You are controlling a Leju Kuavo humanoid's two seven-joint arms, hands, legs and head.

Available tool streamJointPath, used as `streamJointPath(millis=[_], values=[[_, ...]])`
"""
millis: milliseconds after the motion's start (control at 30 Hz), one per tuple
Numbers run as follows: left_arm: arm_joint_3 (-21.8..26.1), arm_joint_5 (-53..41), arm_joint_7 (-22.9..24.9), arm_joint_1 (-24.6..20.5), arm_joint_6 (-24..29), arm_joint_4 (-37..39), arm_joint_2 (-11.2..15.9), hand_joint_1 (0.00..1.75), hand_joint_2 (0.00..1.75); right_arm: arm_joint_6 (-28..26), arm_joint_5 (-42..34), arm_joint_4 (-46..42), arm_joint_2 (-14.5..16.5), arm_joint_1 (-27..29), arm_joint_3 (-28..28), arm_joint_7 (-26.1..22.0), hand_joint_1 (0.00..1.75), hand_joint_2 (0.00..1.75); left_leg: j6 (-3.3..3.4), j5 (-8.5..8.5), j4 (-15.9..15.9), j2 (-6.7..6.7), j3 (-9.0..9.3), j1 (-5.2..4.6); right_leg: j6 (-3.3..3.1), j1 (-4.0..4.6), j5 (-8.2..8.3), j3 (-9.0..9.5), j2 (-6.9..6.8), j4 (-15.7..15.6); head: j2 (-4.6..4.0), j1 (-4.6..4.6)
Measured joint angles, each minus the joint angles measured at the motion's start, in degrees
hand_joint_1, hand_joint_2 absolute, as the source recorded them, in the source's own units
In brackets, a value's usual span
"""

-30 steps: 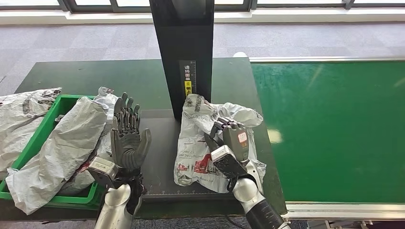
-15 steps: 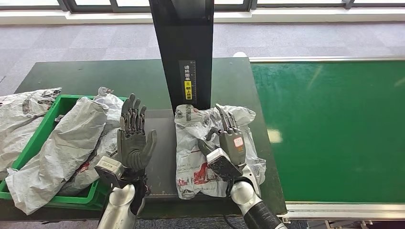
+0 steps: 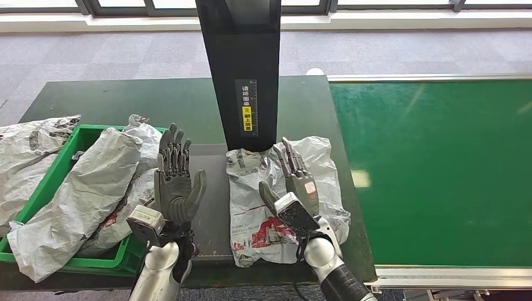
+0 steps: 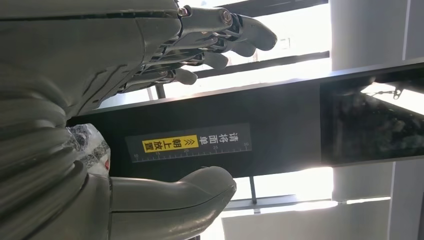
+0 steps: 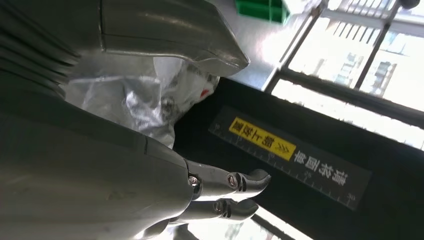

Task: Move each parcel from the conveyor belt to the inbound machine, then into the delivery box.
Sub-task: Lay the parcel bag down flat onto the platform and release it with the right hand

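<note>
A crumpled grey parcel point(image 3: 263, 194) with red print lies flat on the dark plate of the inbound machine point(image 3: 244, 75), at the foot of its black post. My right hand point(image 3: 295, 185) hovers over the parcel with fingers straight and spread, holding nothing. My left hand point(image 3: 175, 179) stands upright beside the parcel on its left, fingers apart, empty. In the right wrist view the parcel point(image 5: 150, 95) shows past the thumb. In the left wrist view my left hand point(image 4: 150, 100) faces the post's yellow label point(image 4: 170, 144). The green delivery box point(image 3: 56, 169) at left holds other grey parcels point(image 3: 81, 194).
The green conveyor belt point(image 3: 439, 169) stretches along the right side with nothing on it. Another grey parcel point(image 3: 25, 160) hangs over the box's far left side. The dark green table point(image 3: 125, 100) extends behind the box. Grey carpet lies beyond.
My right hand has let go of the parcel and its fingers have straightened. The parcel has settled flatter on the machine plate. My left hand has stayed at about the same height.
</note>
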Motion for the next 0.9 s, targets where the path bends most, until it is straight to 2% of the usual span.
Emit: streamJointPath(millis=[133,233,400,800,900], values=[[-0.25,0.0,0.0,-0.04,0.46,0.06,0.02,0.0,1.75,7.45,-4.46,-0.89,0.04,0.3,-1.28,-0.01,0.0,0.0,0.0,0.0,0.0,0.0,0.0,0.0,0.0,0.0,0.0,0.0,0.0,0.0,0.0,0.01],[-0.44,-0.01,0.0,-0.07,0.47,0.12,0.03,0.0,1.75,8.99,-5.55,-1.39,0.07,0.42,-2.29,-0.02,0.0,0.0,0.0,0.0,0.0,0.0,0.0,0.0,0.0,0.0,0.0,0.0,0.01,0.0,0.0,0.01],[-0.63,-0.09,0.0,-0.12,0.48,0.26,0.03,0.0,1.75,14.75,-11.41,-1.65,0.81,0.92,-5.0,-0.02,0.0,0.0,0.0,0.0,0.0,0.01,0.01,0.0,0.0,0.0,0.0,0.0,0.02,0.0,0.0,0.0],[-0.73,-0.19,0.0,-0.16,0.64,0.48,0.03,0.0,1.75,16.18,-12.1,-1.78,1.58,1.41,-7.94,-0.04,0.0,0.0,0.0,0.0,0.0,0.03,0.02,0.0,0.0,0.0,0.0,0.0,0.03,0.0,0.0,0.0],[-0.73,-0.8,0.0,-0.16,1.26,0.48,0.03,0.0,1.75,16.76,-9.98,-2.47,1.97,1.91,-10.58,-0.03,0.0,0.0,0.0,0.0,0.0,0.0,0.01,0.0,0.0,0.0,0.0,0.0,0.02,0.0,0.0,0.0]])
